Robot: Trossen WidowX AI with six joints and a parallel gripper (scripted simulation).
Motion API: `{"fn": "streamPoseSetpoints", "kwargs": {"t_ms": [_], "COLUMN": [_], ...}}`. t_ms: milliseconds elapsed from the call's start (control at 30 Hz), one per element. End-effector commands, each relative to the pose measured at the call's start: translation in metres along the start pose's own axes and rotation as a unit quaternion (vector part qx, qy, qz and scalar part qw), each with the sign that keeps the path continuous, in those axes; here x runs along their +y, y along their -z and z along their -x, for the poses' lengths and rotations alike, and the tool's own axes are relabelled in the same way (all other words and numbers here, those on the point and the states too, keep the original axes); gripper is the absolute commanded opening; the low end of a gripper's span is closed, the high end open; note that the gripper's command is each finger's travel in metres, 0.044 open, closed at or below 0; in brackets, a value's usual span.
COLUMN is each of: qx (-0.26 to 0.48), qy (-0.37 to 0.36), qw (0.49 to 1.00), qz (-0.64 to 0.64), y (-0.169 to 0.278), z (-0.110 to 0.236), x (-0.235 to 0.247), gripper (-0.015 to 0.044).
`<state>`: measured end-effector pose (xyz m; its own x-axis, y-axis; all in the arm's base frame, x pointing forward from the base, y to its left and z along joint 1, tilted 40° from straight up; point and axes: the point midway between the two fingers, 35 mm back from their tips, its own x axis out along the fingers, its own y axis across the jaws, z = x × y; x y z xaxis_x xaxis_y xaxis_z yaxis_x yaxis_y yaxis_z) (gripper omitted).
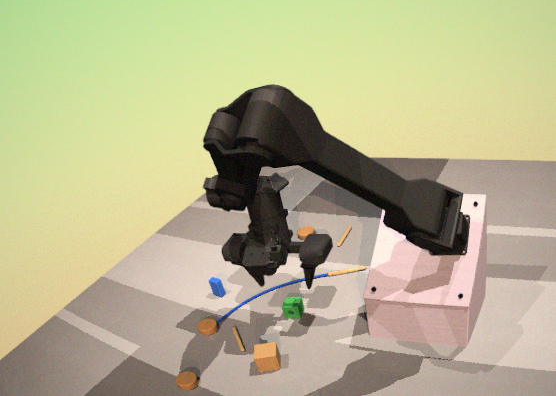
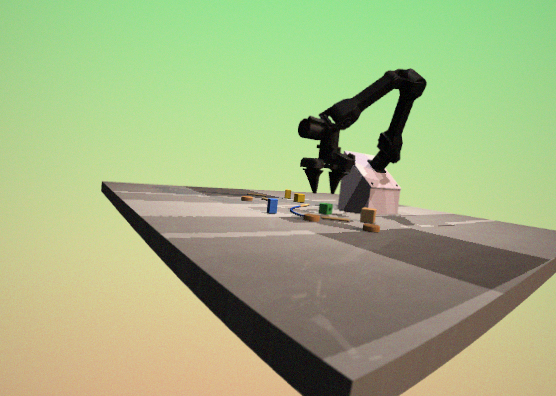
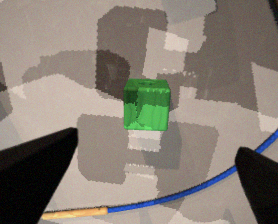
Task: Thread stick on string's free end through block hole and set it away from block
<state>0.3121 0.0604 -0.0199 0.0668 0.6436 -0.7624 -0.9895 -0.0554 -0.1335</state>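
The green block (image 1: 293, 308) (image 2: 325, 208) (image 3: 146, 106) stands on the table, with a dark hole in one side face. The stick (image 1: 347, 271) (image 3: 75, 213) lies on the table near the robot's base, on the end of the blue string (image 1: 260, 293) (image 3: 155, 202). The string curves past the block, clear of it, to its round button (image 1: 207, 326) (image 2: 312, 218). My gripper (image 1: 285, 286) (image 2: 324, 193) (image 3: 157, 145) is open and empty, pointing down above the table near the block and string. In the wrist view the left finger hides part of the stick's end.
A plain wooden cube (image 1: 267, 357) (image 2: 368, 215), a loose stick (image 1: 239, 339) and another button (image 1: 187, 380) (image 2: 371, 228) lie in front of the block. A blue block (image 1: 217, 287) (image 2: 272, 206) stands near the string. Another stick (image 1: 344, 236) and button (image 1: 306, 233) lie farther back.
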Motion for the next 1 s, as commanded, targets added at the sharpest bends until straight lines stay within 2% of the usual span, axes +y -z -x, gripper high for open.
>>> {"fn": "streamPoseSetpoints", "kwargs": {"t_ms": [0, 167, 433, 733, 967], "qx": [-0.001, -0.001, -0.001, -0.001, -0.001], "qy": [-0.005, -0.004, -0.004, -0.004, -0.004], "qw": [1.000, 1.000, 1.000, 1.000, 1.000], "qz": [-0.010, -0.005, -0.005, -0.005, -0.005], "y": [0.0011, 0.0004, 0.0005, 0.0005, 0.0005], "z": [-0.0006, -0.0006, -0.0006, -0.0006, -0.0005], "x": [0.0027, 0.0018, 0.0018, 0.0018, 0.0018], "gripper": [0.0440, 0.0440, 0.0241, 0.0241, 0.0057]}}
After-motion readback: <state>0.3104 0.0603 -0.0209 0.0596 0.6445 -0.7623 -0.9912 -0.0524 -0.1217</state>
